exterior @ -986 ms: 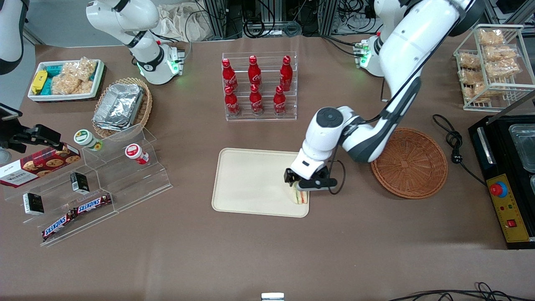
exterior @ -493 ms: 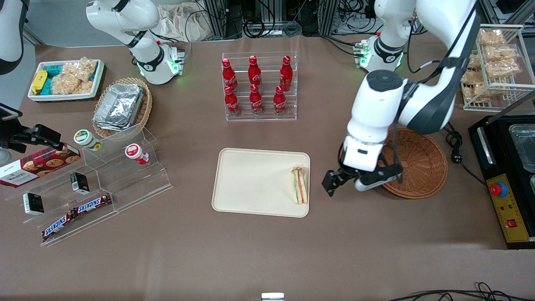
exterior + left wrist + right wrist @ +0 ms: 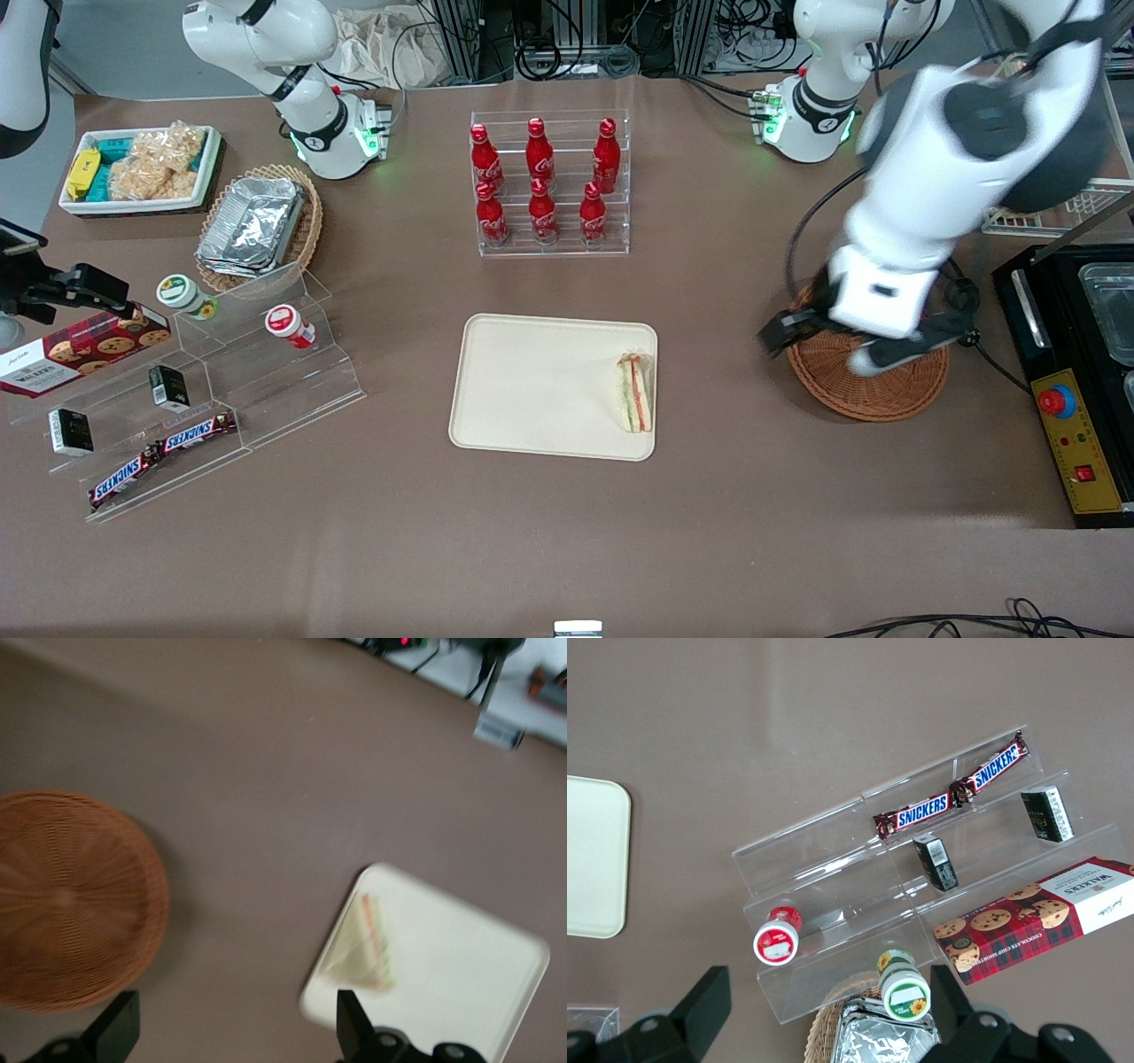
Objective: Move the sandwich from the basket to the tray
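sandwich (image 3: 635, 392) lying on tray (image 3: 532, 390), at edge nearest basket (image 3: 873, 390). basket holds nothing.

gripper (image 3: 828, 344) up above basket rim, jaws wide apart, holding nothing.

looks basically done imo. step in hand: retreat. go high, steer off tray edge, don't nudge sandwich, mind cable (image 3: 961, 306) by basket.

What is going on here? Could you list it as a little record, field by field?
sandwich: lies on the tray, at its edge toward the basket
tray: holds only the sandwich
basket: nothing visible in it
hand: open, holding nothing, raised above the basket's rim
task state: sandwich appears delivered
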### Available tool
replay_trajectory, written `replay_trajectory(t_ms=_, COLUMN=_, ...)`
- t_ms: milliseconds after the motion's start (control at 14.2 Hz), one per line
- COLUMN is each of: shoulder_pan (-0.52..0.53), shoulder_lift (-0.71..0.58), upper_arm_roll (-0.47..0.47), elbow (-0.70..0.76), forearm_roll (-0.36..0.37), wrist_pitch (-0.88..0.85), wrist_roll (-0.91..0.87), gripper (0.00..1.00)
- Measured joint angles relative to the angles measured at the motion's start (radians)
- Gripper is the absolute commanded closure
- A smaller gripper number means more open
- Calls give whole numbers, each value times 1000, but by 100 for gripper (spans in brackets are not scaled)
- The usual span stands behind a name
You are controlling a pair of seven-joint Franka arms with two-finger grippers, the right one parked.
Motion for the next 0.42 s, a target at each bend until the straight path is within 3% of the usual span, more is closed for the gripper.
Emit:
replay_trajectory(t_ms=141, shoulder_pan=1, shoulder_lift=-38, upper_arm_roll=98, elbow=51, forearm_roll=-35, wrist_pitch=-174, wrist_roll=190, gripper=0)
replay_trajectory(t_ms=423, shoulder_pan=-35, shoulder_lift=-123, upper_arm_roll=300, elbow=56, forearm_roll=-46, wrist_pitch=-338, wrist_roll=444, gripper=0)
